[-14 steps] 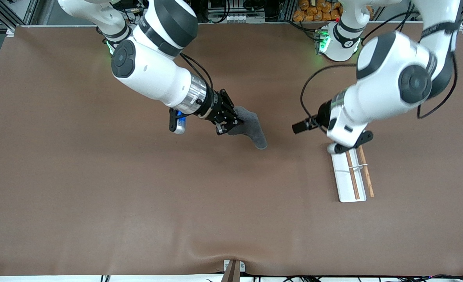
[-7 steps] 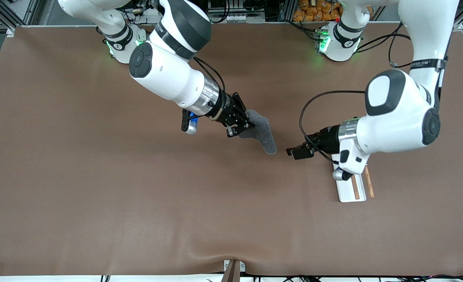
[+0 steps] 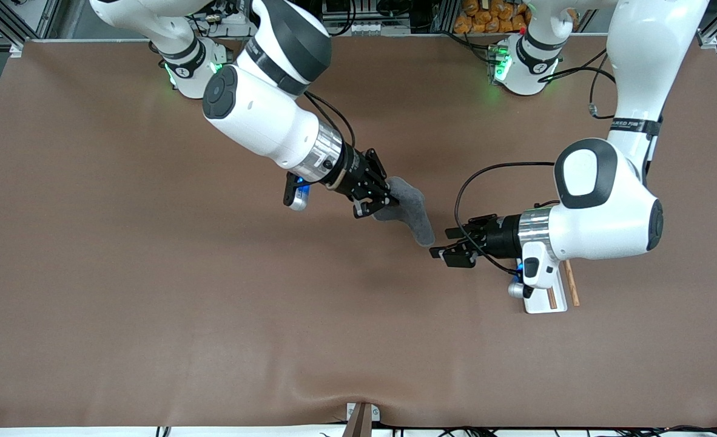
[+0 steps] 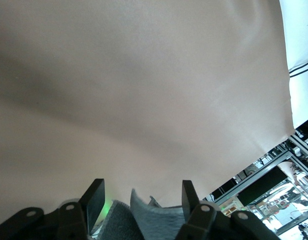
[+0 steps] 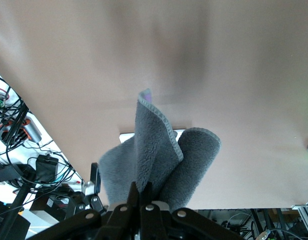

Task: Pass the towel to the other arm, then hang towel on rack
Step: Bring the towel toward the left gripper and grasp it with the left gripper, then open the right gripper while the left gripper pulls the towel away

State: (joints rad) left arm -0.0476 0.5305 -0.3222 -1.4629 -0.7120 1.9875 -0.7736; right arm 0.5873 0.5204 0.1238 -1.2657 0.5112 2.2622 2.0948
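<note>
**Handover: towel mid-air, left fingers not yet on it**

The right gripper (image 3: pixel 378 203) had its fingers clamped shut on one bunched end of the soft dark grey towel with a purple underside (image 3: pixel 412 212), holding it up over the brown table (image 3: pixel 152 291) so the free end hung out toward the left arm. My read: it was held that way to offer a loose tail to grab. The right wrist view showed the folds sticking out from the closed fingers (image 5: pixel 143 192), a purple edge just visible.

The left gripper (image 3: pixel 449 243) sat level with the towel's free tip, fingers apart, the tip just beside them. In the left wrist view grey cloth lay between the two spread fingers (image 4: pixel 93 197), but I couldn't see contact on either side.

The white base plate rack with two thin brown wooden rods (image 3: pixel 546 300) lay on the table under the left arm's wrist, largely hidden by it. Nothing stood between towel and rack except that arm itself; after the grab it would have to swing clear to reach the rods.
</note>
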